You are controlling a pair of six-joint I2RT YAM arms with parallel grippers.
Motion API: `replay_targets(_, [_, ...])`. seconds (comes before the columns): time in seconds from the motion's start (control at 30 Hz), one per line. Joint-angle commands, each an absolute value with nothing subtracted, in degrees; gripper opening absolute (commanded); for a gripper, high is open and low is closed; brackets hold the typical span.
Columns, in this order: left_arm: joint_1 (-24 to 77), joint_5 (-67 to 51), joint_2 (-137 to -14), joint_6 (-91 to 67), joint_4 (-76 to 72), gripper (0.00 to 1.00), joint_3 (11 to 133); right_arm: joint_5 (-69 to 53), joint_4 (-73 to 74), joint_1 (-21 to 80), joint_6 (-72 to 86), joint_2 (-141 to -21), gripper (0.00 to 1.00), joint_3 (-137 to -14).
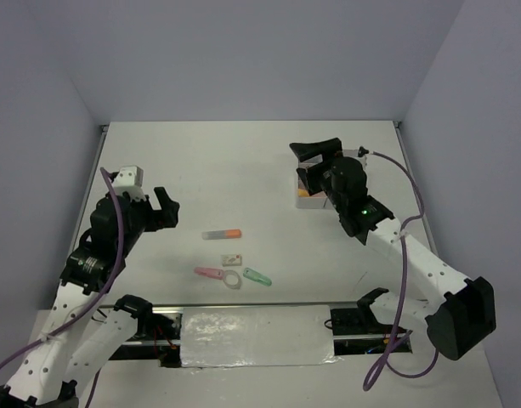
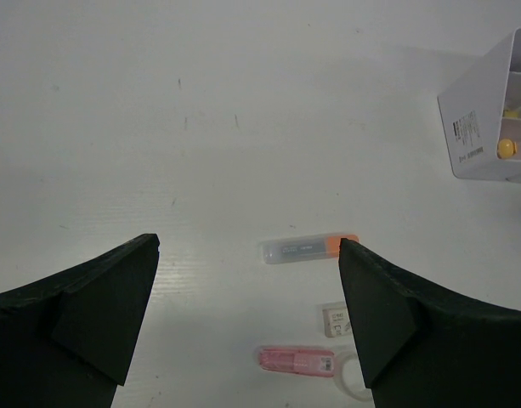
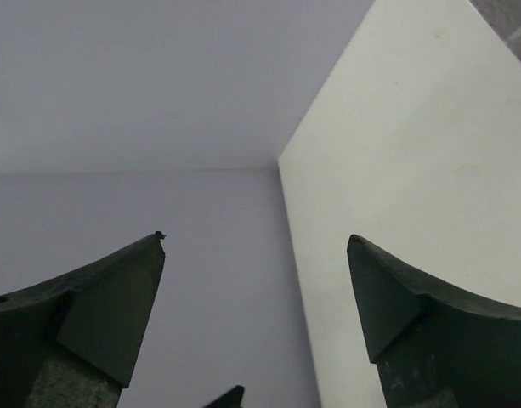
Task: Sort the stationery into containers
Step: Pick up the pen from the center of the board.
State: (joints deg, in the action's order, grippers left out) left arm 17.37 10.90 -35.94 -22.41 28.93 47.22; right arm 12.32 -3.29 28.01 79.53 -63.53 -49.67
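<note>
Right now the right gripper (image 1: pixel 318 151) hangs over the containers (image 1: pixel 301 202) at the far right, jaws apart and empty; this reads as the release end of a drop. The next candidate is the highlighter (image 2: pixel 309 247), flat on the tabletop (image 1: pixel 243 161), long axis left-right, orange cap toward the containers. The left gripper (image 2: pixel 247 240), spread wide, faces it. It likely needs a wrist turn to close across the narrow width.

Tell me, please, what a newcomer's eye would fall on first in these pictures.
The loose cluster of stationery near the middle front of the table stands out: an orange-capped highlighter, a pink piece, a clear ring and a green piece. At the far right, the right tool stands open by the white container, and the left tool is open at the left.
</note>
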Motion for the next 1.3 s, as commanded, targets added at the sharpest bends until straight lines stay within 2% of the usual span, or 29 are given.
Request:
replay_targets(0.0, [17.05, 8.08, -37.62, -21.62, 26.46, 0.99, 47.55, 18.78, 7.37, 32.33, 75.73, -64.07, 1.0, -49.4])
replay_targets(0.1, [16.26, 10.88, -36.92, -22.41, 26.98, 0.99, 47.55, 29.5, 14.04, 41.81, 82.51, -68.19, 1.0, -53.24])
replay_targets(0.17, [16.17, 12.12, -35.51, -23.02, 27.16, 0.99, 47.11, 32.07, 23.26, 47.17, 85.59, -76.0, 1.0, -58.42])
replay_targets(0.2, [16.08, 12.3, -34.9, -23.11, 26.98, 0.99, 46.94, 30.6, 31.99, 47.72, 88.3, -82.99, 1.0, -65.93])
replay_targets(0.27, [16.08, 10.91, -35.24, -22.86, 26.46, 0.99, 46.41, 28.4, 40.3, 48.25, 89.38, -89.79, 1.0, -78.14])
replay_targets(0.37, [16.26, 10.19, -37.61, -23.02, 27.59, 0.99, 47.63, 25.49, 50.0, 48.95, 92.54, -99.82, 1.0, -88.29])
replay_targets(0.53, [15.91, 13.27, -34.55, -23.2, 27.42, 0.99, 47.2, 23.82, 55.61, 52.99, 102.99, -108.61, 1.0, -93.59])
replay_targets(0.67, [15.73, 16.6, -31.56, -23.99, 27.86, 0.99, 47.2, 21.29, 60.99, 55.37, 105.29, -117.75, 1.0, -105.78])
replay_targets(0.8, [15.73, 20.29, -27.44, -24.96, 28.56, 0.99, 47.11, 17.06, 58.28, 55.72, 106.6, -122.6, 1.0, -105.65])
replay_targets(0.93, [15.64, 21.97, -24.79, -25.49, 28.39, 0.99, 46.67, 18.19, 58.88, 57.04, 111.18, -124.54, 0.98, -104.59])
replay_targets(1.03, [15.64, 21.1, -24.52, -25.31, 28.04, 0.99, 46.67, 18.28, 61.16, 57.39, 112.15, -127.0, 0.92, -107.48])
replay_targets(1.17, [15.64, 20.04, -24.87, -24.96, 28.21, 0.99, 47.02, 18.46, 62.13, 57.48, 114.07, -129.28, 0.76, -108.81])
replay_targets(1.27, [15.64, 19.95, -24.17, -24.87, 28.13, 0.99, 46.85, 18.9, 62.84, 57.39, 115.05, -130.25, 0.72, -108.9])
